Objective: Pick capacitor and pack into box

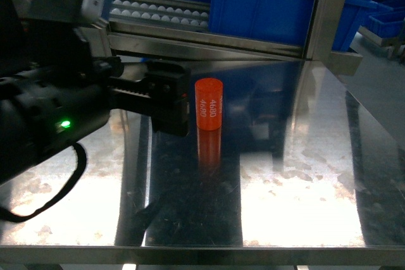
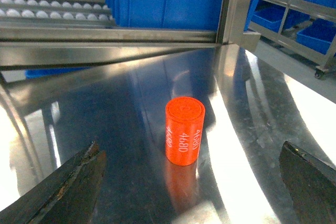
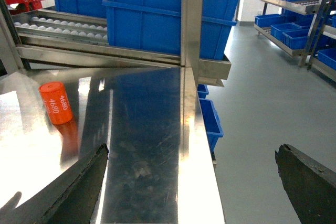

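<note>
on the steel table (image 1: 304, 175), the upright capacitor (image 1: 209, 104) reads "4680".

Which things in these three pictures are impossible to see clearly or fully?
- The box: in no view.
- Left gripper, head view: only one finger shows; its own arm hides the rest.
- Right gripper, right wrist view: finger bases cut off by the bottom edge.
- Capacitor: lettering not readable in the right wrist view.
</note>
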